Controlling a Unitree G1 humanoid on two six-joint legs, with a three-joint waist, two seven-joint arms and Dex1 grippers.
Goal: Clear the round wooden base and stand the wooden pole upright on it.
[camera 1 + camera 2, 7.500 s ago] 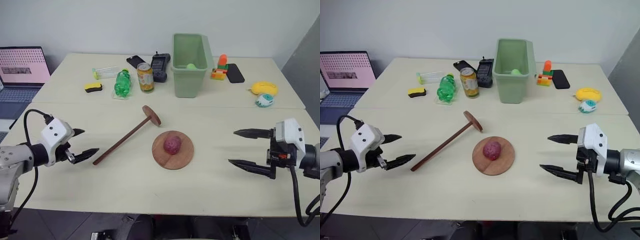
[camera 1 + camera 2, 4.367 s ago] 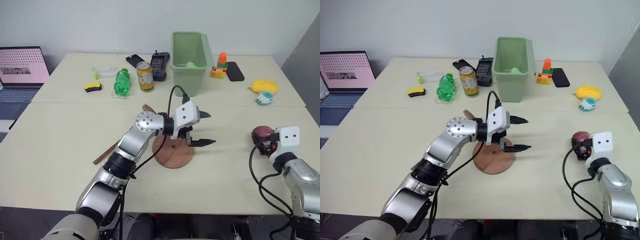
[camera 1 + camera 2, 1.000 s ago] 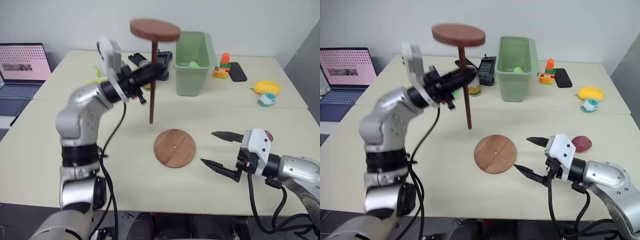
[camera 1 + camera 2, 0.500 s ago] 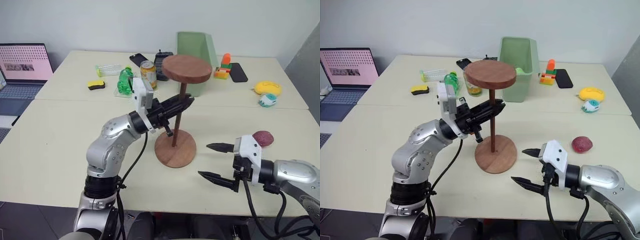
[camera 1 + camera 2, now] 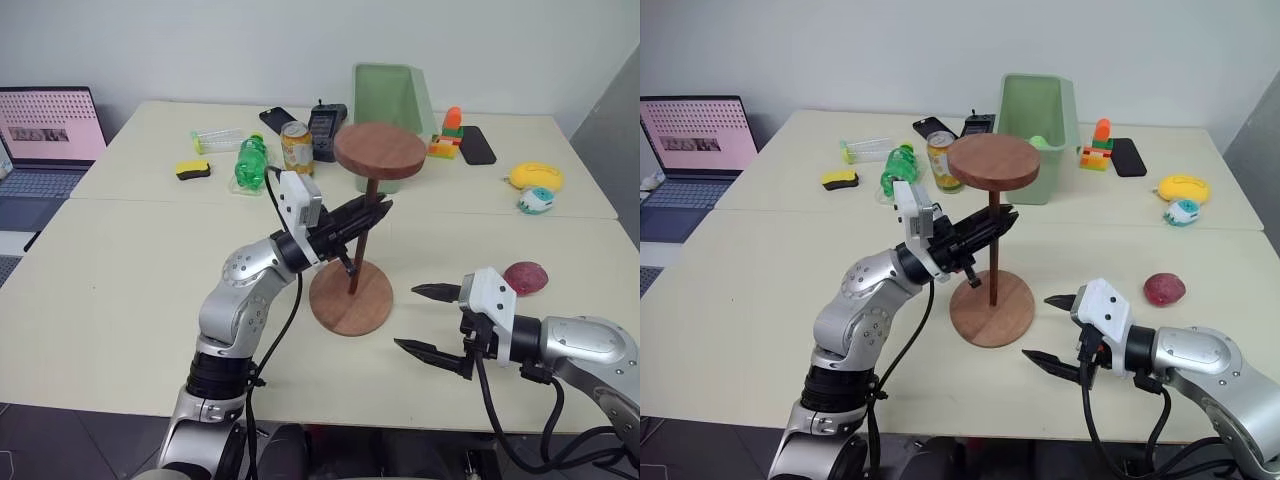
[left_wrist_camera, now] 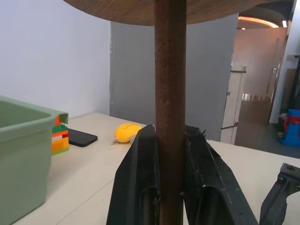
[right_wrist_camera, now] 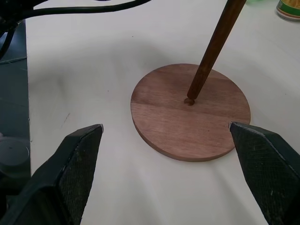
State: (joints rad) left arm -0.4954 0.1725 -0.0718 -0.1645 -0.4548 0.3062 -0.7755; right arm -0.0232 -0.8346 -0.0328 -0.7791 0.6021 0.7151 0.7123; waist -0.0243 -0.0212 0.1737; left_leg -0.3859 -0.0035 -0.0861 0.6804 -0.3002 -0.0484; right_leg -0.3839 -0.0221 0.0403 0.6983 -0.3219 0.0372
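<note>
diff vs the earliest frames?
The reddish fruit came off the round wooden base and now lies on the table to its right. The left gripper took the wooden pole off the table and stood it on the base, disc up, still clamped. The right gripper is open again. The clutter behind is unchanged.

No legible txt or labels; laptop screen content unreadable.

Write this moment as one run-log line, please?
left end effector: shut on wooden pole | pole foot at hole of round wooden base | right end effector: open beside base | purple ball: on table
</note>
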